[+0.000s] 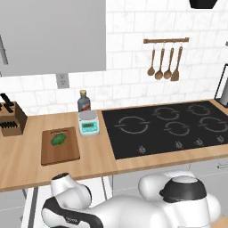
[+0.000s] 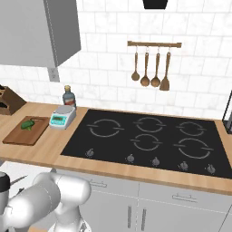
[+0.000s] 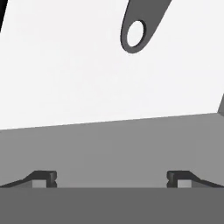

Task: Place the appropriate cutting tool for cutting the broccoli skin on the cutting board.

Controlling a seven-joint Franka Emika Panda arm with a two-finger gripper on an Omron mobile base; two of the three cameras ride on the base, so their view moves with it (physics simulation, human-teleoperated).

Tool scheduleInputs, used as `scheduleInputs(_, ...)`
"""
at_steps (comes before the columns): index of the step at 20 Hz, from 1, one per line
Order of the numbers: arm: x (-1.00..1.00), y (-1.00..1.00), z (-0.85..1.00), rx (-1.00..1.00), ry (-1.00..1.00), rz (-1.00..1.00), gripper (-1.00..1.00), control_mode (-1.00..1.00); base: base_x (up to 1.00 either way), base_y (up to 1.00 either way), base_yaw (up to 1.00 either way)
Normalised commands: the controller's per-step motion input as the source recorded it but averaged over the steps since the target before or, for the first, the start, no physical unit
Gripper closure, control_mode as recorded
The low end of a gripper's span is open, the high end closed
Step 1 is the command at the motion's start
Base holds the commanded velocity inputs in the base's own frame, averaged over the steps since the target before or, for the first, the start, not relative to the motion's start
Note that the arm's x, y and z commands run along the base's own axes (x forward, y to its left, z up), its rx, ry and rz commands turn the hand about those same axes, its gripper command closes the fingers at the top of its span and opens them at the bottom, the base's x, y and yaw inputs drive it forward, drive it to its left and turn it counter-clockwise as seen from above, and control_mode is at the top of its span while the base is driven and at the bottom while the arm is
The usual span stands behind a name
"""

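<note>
I see a long wooden countertop (image 1: 98,158) that runs along a white tiled wall (image 1: 129,58). A big black stove top (image 1: 164,127) with ring marks is sunk flat into the wood. Three wooden spoons (image 1: 164,64) and a wooden spatula hang from a rail on the wall above it. A grey cupboard (image 1: 49,35) hangs over the left part.

The brown cutting board (image 1: 60,145) lies flat near the front edge of the countertop, left of the stove. The small green broccoli (image 1: 58,140) sits on the far half of it. The near half of the board is bare. A small white kitchen scale (image 1: 88,123) stands just beside the board's far right corner, and a dark bottle (image 1: 83,101) stands behind the scale by the wall. A wooden knife block (image 1: 11,118) with black handles stands at the far left.

My gripper (image 3: 111,178) is down low, inside a plain white and grey box shape. My two dark fingertips (image 3: 43,177) are spread wide apart with nothing between them. A grey rounded end with a hole (image 3: 139,26) lies ahead of me; I cannot tell what it belongs to.
</note>
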Motion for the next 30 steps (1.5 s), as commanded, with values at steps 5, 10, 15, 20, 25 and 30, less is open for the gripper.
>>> scheduleInputs(5,0.48,0.56,0.03,0.00,0.00,-0.20,-1.00,-1.00,0.00,0.00,0.00)
scheduleInputs(10,0.61,0.14,0.00,0.03,0.00,-0.06,-1.00,-1.00,0.00,0.00,0.00)
scheduleInputs(15,0.30,0.00,-0.02,0.08,-0.09,-0.01,-1.00,-1.00,0.00,0.00,0.00)
scheduleInputs(20,0.04,0.00,-0.10,0.07,-0.18,-0.03,-1.00,-1.00,0.00,0.00,0.00)
scheduleInputs(25,0.01,-0.02,-0.13,0.05,-0.14,-0.06,-1.00,-1.00,0.00,0.00,0.00)
scheduleInputs(30,0.01,0.00,-0.04,0.00,0.03,-0.16,-1.00,-1.00,0.00,0.00,0.00)
